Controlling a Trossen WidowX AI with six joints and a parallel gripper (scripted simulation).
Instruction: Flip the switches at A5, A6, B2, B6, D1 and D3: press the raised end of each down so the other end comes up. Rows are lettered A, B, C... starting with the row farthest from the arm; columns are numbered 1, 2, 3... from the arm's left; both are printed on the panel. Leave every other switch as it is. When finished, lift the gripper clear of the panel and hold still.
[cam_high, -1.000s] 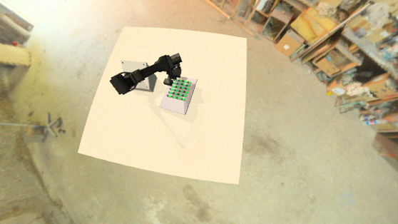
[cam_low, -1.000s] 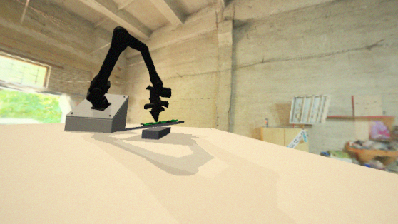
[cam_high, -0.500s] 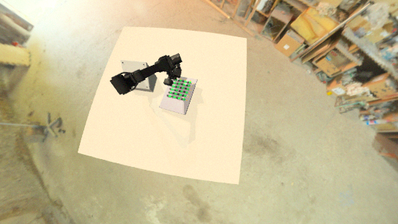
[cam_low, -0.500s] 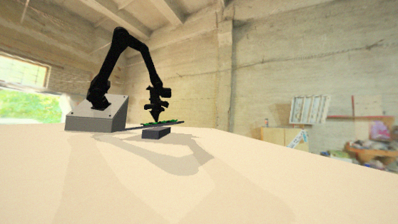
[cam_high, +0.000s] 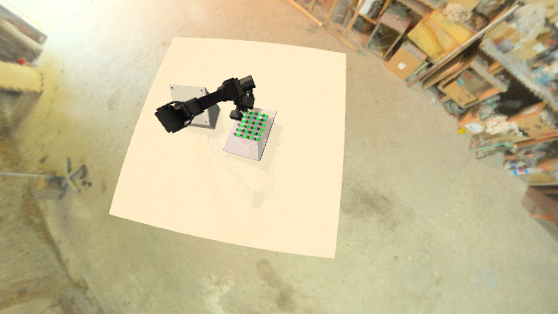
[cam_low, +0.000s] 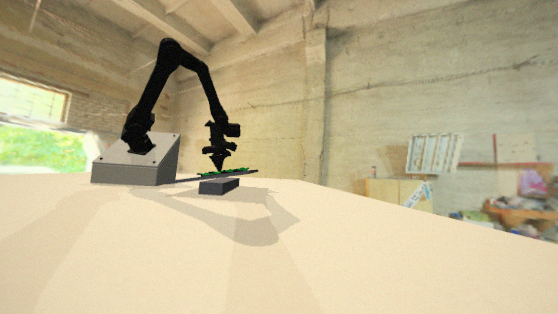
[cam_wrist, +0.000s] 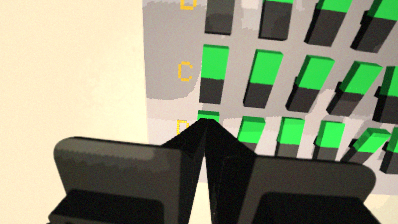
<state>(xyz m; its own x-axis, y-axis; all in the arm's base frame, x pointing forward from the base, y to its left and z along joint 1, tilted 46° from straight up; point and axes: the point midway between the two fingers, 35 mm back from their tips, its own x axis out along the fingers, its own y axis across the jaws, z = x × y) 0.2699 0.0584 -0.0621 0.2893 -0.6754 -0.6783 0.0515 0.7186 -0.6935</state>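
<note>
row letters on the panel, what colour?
Yellow-orange outline letters, e.g. the C on the grey panel; clearest in the wrist view.

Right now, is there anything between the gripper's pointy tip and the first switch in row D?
Nothing shows there. In the wrist view, the shut gripper points straight at the D1 switch, with no object between.
</note>
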